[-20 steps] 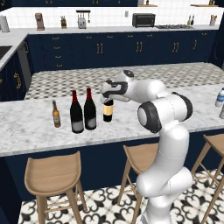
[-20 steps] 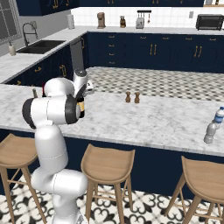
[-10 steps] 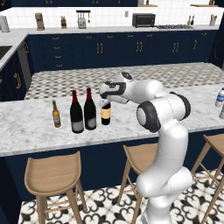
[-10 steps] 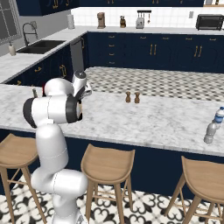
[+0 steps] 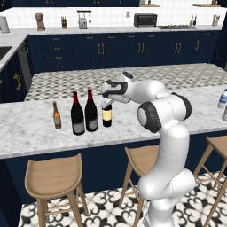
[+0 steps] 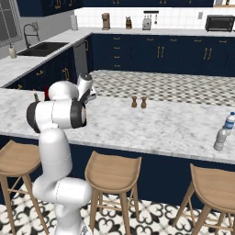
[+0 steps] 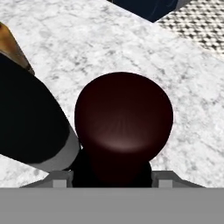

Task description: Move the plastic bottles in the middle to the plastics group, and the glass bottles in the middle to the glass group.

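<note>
We see four bottles lined up on the marble island counter in the left base view. From the left: one small amber beer bottle, then two tall dark wine bottles with red tops and grey labels standing just beside each other, then one shorter dark bottle with a cream-yellow label. The gripper sits right over the top of that shorter bottle, at its neck.

In the hand view we look straight down on a dark rounded bottle top centred at the fingers; a neighbouring dark bottle with a grey label edge crowds in just beside it, and an amber bottle shows beyond that. Finger state: we cannot tell whether they pinch the neck or stand spread.

Far right end of the counter: two small bottles, one clear water bottle with a blue cap and one pale translucent bottle near it, well apart from the wine bottles.

Mid-counter, two small brown shakers stand side by side, clear of the arm. Three wooden stools line the near side of the island. Back counter holds a toaster oven and small appliances.
</note>
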